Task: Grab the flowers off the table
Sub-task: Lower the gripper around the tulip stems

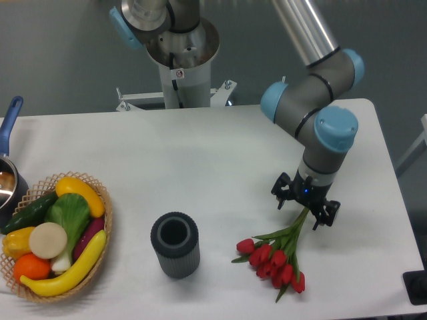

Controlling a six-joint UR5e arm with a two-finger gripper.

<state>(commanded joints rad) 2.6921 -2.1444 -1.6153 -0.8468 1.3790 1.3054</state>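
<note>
we see a white surface (pixel 200 167) filling most of the frame, with a grey wall behind it. the flowers (pixel 275 259) lie on it at the lower right, red heads toward the bottom edge. the gripper (pixel 305 203) is down over the stem ends, its fingers spread either side of them. a dark ribbed vase (pixel 175 244) stands at lower centre, a wicker basket (pixel 101 220) of vegetables at lower left. we can read no writing.
</note>
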